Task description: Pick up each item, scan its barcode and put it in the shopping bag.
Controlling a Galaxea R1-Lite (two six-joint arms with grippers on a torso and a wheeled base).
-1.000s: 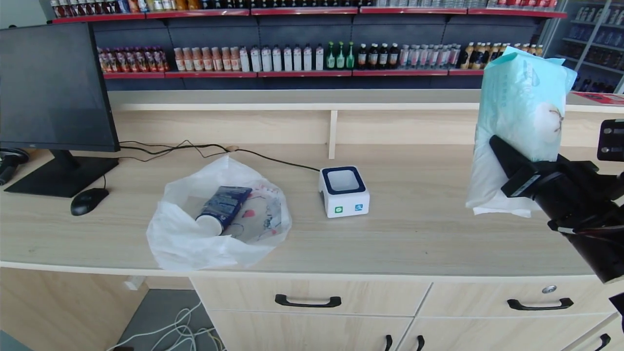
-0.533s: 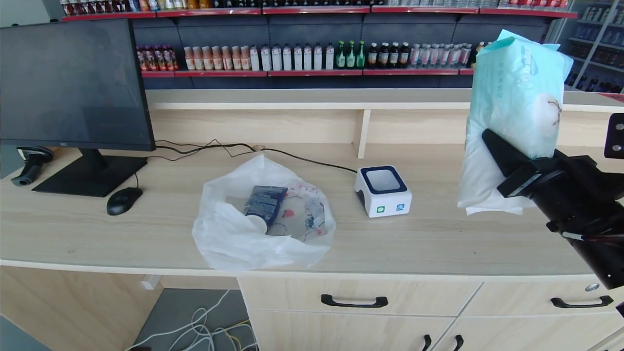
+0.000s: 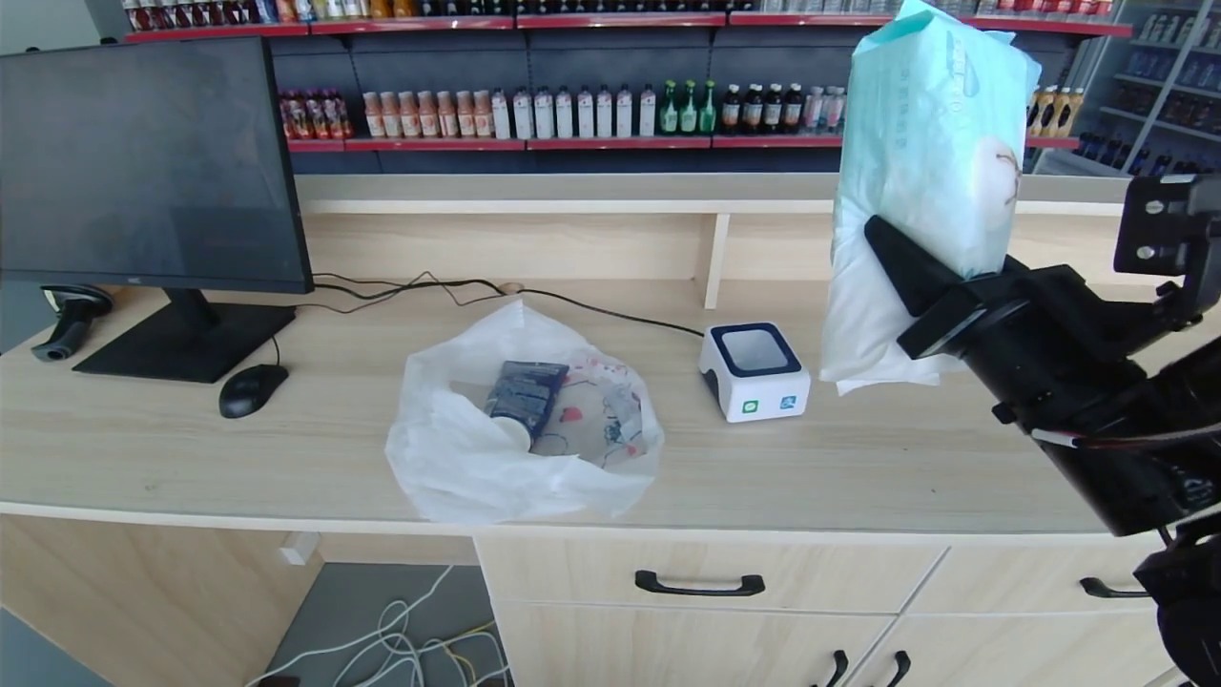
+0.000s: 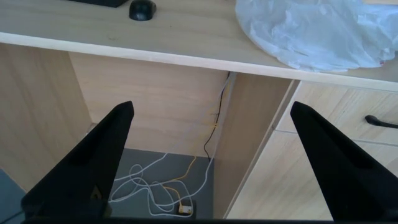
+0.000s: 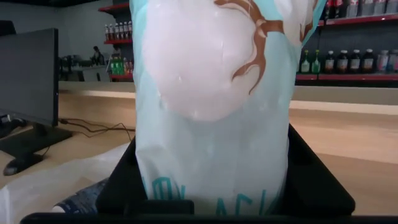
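Observation:
My right gripper (image 3: 944, 260) is shut on a teal-and-white soft pack (image 3: 930, 181), held upright in the air just right of the white scanner box (image 3: 754, 372). In the right wrist view the pack (image 5: 214, 93) sits between the black fingers (image 5: 121, 183). A white plastic shopping bag (image 3: 458, 458) lies open on the counter left of the scanner, with a dark blue tube (image 3: 523, 396) inside. My left gripper (image 4: 211, 155) hangs open and holds nothing, below the counter's front edge, with the bag (image 4: 317, 31) above it.
A monitor (image 3: 143, 162), a mouse (image 3: 250, 389) and a handheld scanner (image 3: 67, 320) occupy the counter's left end. Cables (image 3: 410, 286) run along the back ledge. Drawers (image 3: 701, 582) sit under the counter. Bottle shelves (image 3: 572, 114) stand behind.
The head camera has turned, shifting the whole picture rightward. My right gripper has carried the pack left and a little higher, closer to the scanner box.

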